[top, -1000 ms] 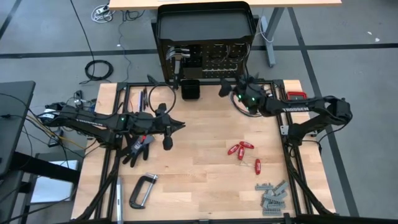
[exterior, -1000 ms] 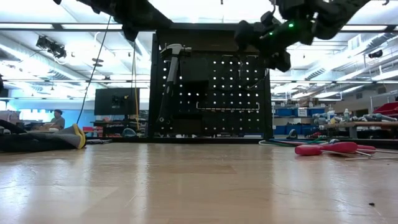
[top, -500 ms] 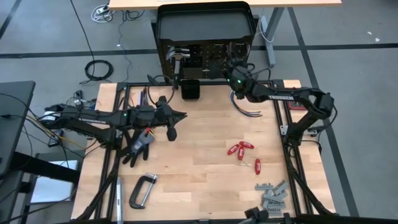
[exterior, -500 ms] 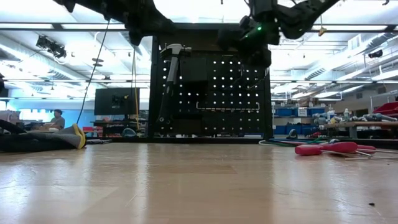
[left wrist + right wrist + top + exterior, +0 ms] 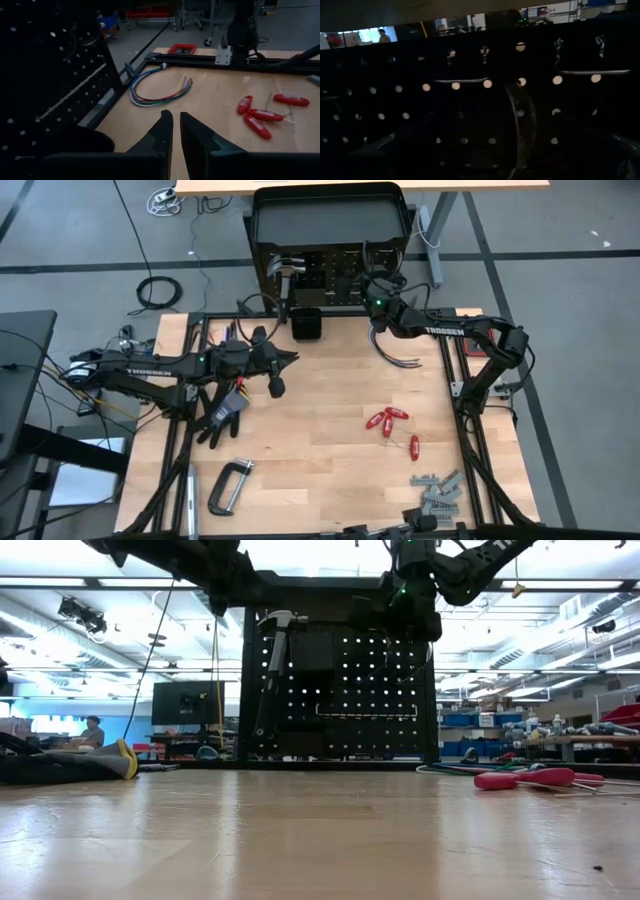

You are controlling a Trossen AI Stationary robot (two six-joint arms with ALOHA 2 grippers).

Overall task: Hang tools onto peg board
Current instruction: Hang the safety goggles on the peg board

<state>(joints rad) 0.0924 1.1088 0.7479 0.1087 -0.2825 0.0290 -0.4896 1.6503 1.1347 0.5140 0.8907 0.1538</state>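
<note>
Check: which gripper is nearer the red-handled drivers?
Left, narrowly. Right gripper is up at the peg board, behind the drivers; left gripper hovers across the table beside them.

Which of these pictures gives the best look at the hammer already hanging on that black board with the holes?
The low view: the hammer hangs full length against the peg board, steel head up, handle down. The high view shows it only from above. The left wrist view and the right wrist view show no hammer that I can make out.
</note>
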